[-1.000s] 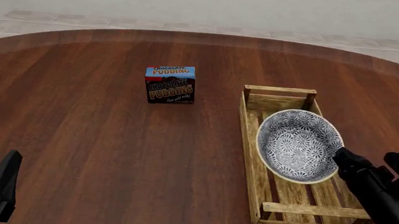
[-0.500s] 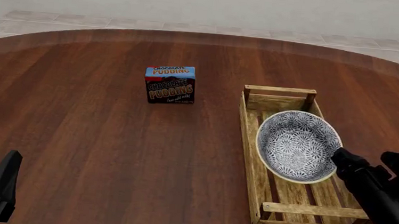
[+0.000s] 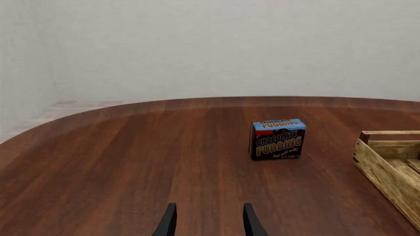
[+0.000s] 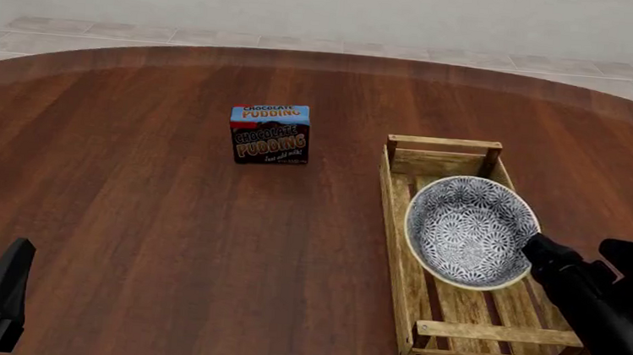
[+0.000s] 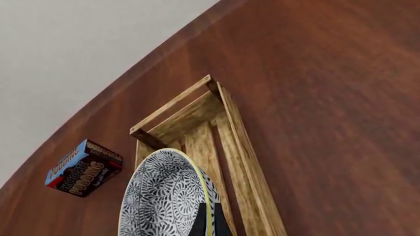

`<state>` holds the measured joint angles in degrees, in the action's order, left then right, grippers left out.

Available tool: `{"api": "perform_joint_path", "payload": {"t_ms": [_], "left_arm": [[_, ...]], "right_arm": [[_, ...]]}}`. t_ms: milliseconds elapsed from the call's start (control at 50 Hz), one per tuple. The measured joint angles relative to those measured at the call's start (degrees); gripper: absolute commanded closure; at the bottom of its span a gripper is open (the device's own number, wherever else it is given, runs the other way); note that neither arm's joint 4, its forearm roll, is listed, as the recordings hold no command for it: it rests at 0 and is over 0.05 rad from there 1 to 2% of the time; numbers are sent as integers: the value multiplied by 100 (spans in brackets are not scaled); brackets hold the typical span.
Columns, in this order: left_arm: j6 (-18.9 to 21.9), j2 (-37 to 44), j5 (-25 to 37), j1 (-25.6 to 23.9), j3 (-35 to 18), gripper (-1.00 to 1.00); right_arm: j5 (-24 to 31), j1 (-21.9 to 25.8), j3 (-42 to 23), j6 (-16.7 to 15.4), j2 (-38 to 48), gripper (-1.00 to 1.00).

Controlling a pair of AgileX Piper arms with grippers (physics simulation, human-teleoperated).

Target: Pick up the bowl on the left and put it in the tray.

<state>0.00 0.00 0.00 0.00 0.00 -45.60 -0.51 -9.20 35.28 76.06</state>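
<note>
Currently the right gripper (image 4: 536, 248) holds the bowl (image 4: 468, 230) by its near rim, fingers clamped on the edge, with the bowl tilted over the middle of the tray (image 4: 402, 239). Compared with one second ago, the bowl sits slightly lower and further left in the front view, which suggests the arm is lowering it toward the slats. The bowl appears not yet seated flat; release looks premature until it settles inside the walls.

The left gripper (image 3: 207, 223) hovers over bare table (image 4: 153, 241), fingers apart and holding nothing.

A box (image 4: 269, 133) stands well apart from the tray. Its face reads "CHOCOLATE PUDDING"; the smaller line beneath is illegible.
</note>
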Motion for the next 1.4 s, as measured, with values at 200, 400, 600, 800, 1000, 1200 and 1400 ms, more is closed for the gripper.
{"api": "perform_joint_path", "payload": {"t_ms": [200,400,600,800,1000,1200,1400], "left_arm": [[0,0,0,0,0,-100],[0,0,0,0,0,-100],[0,0,0,0,0,-100],[0,0,0,0,0,-100],[0,0,0,0,0,-100],[0,0,0,0,0,-100],[0,0,0,0,0,-100]], "right_arm": [[-32,44,-20,-29,53,100],[-157,49,-48,-58,240,100],[-267,26,-71,-75,417,100],[-312,4,-76,-85,490,100],[-310,-11,-83,-105,501,100],[-235,29,-86,-171,404,100],[-159,49,-98,-226,325,100]]}}
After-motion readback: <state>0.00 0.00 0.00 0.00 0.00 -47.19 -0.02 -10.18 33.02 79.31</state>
